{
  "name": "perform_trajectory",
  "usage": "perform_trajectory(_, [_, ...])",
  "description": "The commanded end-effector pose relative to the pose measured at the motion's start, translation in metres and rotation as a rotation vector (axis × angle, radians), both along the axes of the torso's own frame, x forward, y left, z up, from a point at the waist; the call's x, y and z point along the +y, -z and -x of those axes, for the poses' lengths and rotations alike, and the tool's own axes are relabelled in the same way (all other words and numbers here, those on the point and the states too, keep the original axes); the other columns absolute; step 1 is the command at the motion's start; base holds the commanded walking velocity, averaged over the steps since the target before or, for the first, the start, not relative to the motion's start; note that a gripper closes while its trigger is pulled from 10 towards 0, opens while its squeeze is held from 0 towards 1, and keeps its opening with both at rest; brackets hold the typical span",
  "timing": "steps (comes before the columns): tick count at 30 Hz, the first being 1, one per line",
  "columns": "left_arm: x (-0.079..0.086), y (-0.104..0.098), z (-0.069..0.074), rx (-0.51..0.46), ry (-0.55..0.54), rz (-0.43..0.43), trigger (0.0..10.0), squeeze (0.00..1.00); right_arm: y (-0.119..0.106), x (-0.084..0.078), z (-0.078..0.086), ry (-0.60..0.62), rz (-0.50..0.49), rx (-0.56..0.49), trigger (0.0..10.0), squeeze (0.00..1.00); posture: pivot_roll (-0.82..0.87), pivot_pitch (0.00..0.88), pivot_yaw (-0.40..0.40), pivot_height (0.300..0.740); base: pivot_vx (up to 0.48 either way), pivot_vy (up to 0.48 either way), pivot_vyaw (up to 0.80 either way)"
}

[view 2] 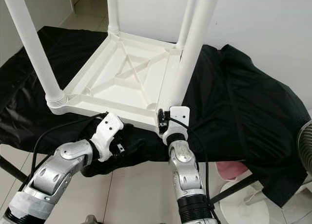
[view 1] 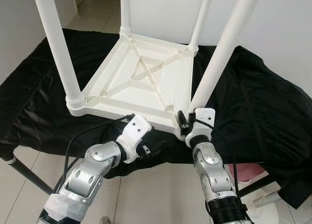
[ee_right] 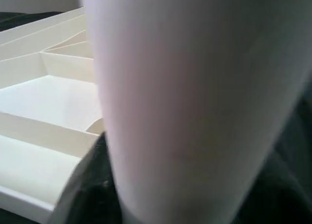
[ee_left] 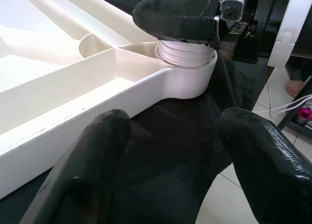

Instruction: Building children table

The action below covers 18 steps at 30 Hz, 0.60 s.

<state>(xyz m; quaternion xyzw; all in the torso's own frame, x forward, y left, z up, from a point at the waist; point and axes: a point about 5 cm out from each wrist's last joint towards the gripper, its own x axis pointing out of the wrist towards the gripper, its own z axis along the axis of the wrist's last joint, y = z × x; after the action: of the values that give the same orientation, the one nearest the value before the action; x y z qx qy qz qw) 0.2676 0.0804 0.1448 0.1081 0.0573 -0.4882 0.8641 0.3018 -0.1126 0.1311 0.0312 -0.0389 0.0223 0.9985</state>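
Right gripper clamps the near table leg at the upturned tabletop; left gripper hovers agape beside.

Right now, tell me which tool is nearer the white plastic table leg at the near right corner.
Right. The right tool is clamped at the base of the white plastic table leg, at its corner socket. The left tool sits open beside it, below the white tabletop's near edge, over the black cloth.
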Motion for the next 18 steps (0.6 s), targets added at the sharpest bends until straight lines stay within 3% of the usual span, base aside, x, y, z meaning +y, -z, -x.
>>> perform_trajectory(1, [-0.003,-0.001,0.003,-0.008,0.022,-0.008,10.0,0.00,0.004,-0.005,0.006,0.020,-0.015,0.006,10.0,1.00,0.01,0.031,-0.102,0.740,0.000,0.000,0.00])
perform_trajectory(7, [-0.004,0.000,0.002,-0.008,0.024,-0.010,10.0,0.00,0.002,-0.006,0.007,-0.011,0.029,-0.003,10.0,1.00,0.00,0.029,-0.102,0.740,0.000,0.000,0.00])
perform_trajectory(12, [-0.007,-0.001,0.003,-0.009,0.028,-0.001,10.0,0.00,-0.001,-0.010,0.014,-0.078,-0.010,-0.030,10.0,1.00,0.00,0.025,-0.102,0.740,0.000,0.000,0.00])
perform_trajectory(13, [-0.009,-0.002,0.004,-0.010,0.031,0.005,10.0,0.00,-0.004,-0.013,0.017,-0.126,-0.026,-0.064,10.0,0.00,0.00,0.025,-0.106,0.740,0.000,0.000,0.00])
perform_trajectory(18, [-0.010,-0.003,0.005,-0.015,0.038,0.004,10.0,0.00,0.000,-0.025,0.023,-0.232,0.026,-0.083,10.0,0.00,0.00,0.028,-0.105,0.740,0.000,0.000,0.00])
